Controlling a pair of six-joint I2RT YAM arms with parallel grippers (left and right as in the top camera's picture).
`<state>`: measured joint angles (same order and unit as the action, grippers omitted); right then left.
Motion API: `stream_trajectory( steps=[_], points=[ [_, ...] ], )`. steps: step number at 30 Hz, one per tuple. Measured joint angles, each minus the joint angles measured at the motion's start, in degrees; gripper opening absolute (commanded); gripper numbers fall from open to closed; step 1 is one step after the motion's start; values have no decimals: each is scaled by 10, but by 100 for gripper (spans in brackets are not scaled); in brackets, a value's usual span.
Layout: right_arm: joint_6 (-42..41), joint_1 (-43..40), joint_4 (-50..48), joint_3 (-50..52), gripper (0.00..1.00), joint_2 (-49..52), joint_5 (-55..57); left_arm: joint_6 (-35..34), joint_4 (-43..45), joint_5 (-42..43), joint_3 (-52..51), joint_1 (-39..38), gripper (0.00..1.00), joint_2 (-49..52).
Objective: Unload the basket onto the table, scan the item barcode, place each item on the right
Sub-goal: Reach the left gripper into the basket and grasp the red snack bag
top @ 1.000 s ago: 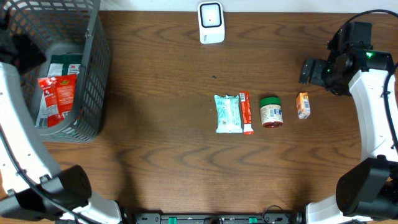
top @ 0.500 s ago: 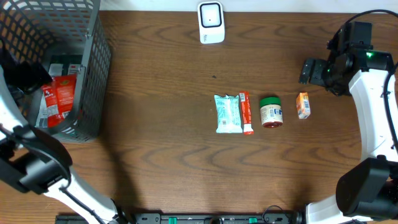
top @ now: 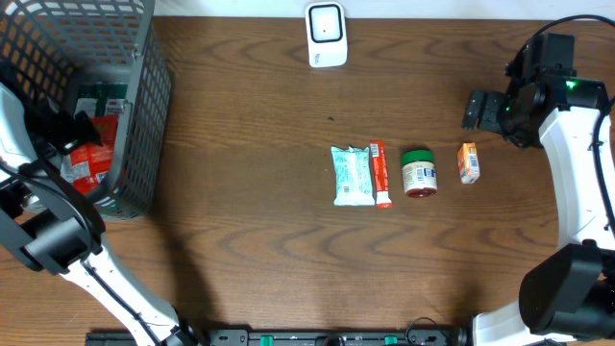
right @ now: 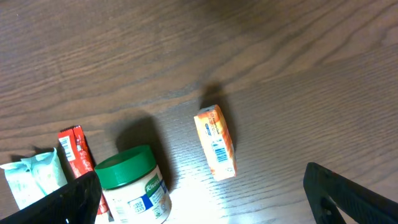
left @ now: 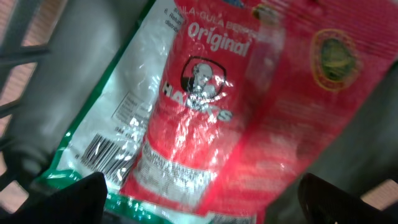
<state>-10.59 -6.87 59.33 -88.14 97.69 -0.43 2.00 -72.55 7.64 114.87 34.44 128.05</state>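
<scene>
On the surface [top: 250, 221], inside the basket [top: 152, 106], the left pincer [left: 205, 204] has just spread fully above the red packet [left: 249, 112], apparently about to grip it; the right pincer [top: 473, 110] hangs open.

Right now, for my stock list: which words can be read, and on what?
"Original": red packet.
"GULA-GULA": above it, same packet, partly cut off.
Brand name below: crumpled, looks like "HACKS".
Print on the green-lidded jar and the orange box: too small.

Red pouch [left: 211, 124], grey mesh basket [top: 154, 86], teal pkt [top: 352, 176], green-lid jar [top: 419, 173], orange box [top: 468, 162], white scanner [top: 326, 35].
</scene>
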Motion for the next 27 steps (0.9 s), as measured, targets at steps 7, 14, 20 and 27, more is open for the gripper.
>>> stream_trajectory(
  steps=[7,14,20,27],
  points=[
    [0,0,0,0,99,0,0,1,62,18,-67,0,93,0],
    [0,0,0,0,99,0,0,10,70,58,-89,0,46,0],
    [0,0,0,0,99,0,0,12,67,76,-89,-2,7,-15],
    [0,0,0,0,99,0,0,8,80,70,-92,-2,7,-77]
  ],
)
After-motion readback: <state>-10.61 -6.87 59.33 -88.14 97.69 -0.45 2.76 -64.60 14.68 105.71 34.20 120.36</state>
